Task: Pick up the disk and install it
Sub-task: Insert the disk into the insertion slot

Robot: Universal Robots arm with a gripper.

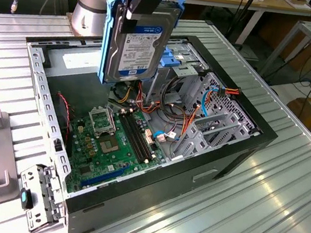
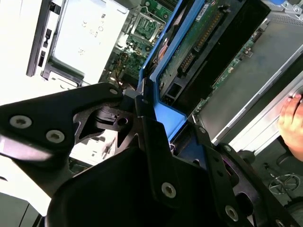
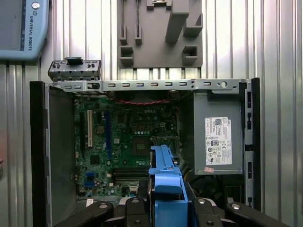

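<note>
gripper | fingers shut tight on disk | disk hung upright, upper centre of exterior view, over open PC case | mobo lay below

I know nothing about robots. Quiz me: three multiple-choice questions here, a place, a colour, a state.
1. Where is the silver metal hard drive in its blue plastic rail, relative to the open black computer case? A lying flat inside; B held upright above; C standing beside.
2. What colour is the circuit board on the case floor? A green; B red; C white.
3. The black gripper is: A open, empty; B shut on the drive; C open around it.
Answers: 1 B, hanging upright over it; 2 A, plainly green; 3 B, clamping the drive's top.
</note>
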